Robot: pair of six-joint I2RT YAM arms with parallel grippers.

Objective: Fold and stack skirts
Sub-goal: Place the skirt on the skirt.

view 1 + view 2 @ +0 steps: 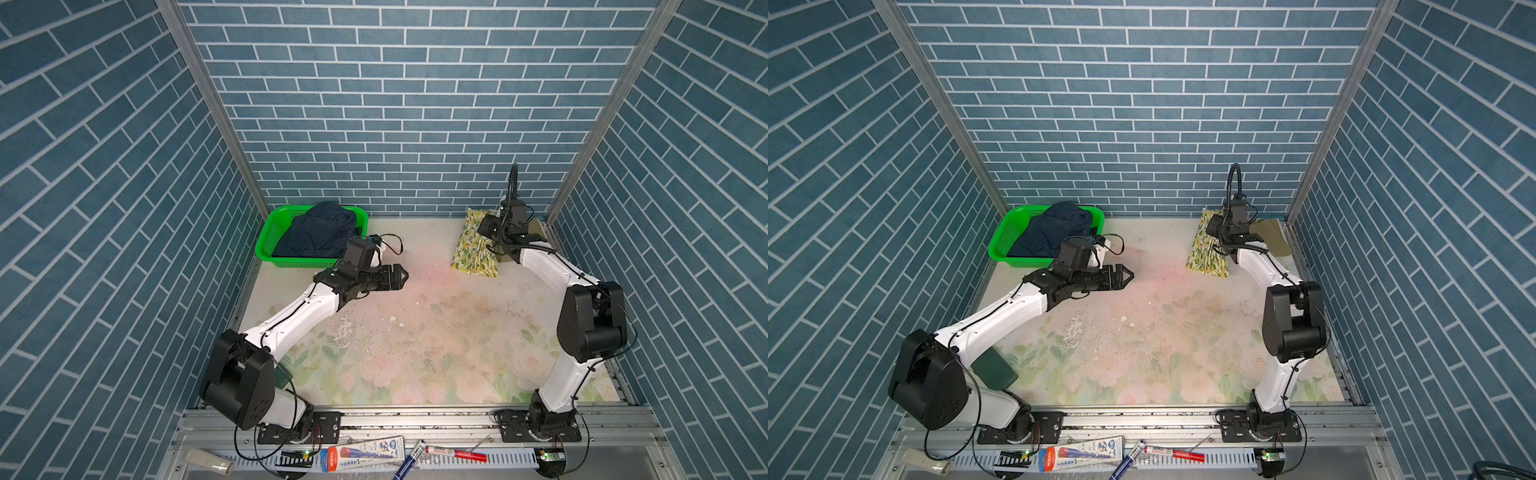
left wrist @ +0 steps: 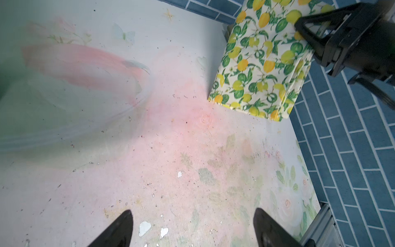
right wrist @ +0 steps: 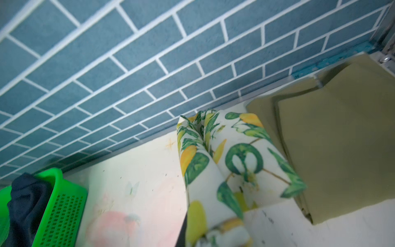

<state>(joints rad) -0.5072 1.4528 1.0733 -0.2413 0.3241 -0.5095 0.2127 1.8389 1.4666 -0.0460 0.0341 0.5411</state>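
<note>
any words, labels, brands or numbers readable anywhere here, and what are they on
No text here is readable.
Too small to read: print on the card pack.
Too small: white lettering on the blue pen.
Too blurred: lettering on the red pen.
No writing shows on the lemon-print skirt, olive skirt, navy skirt or green basket.

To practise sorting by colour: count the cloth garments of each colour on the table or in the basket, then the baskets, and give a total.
olive-khaki skirt: 1
lemon-print skirt: 1
navy skirt: 1
green basket: 1
Total: 4
</note>
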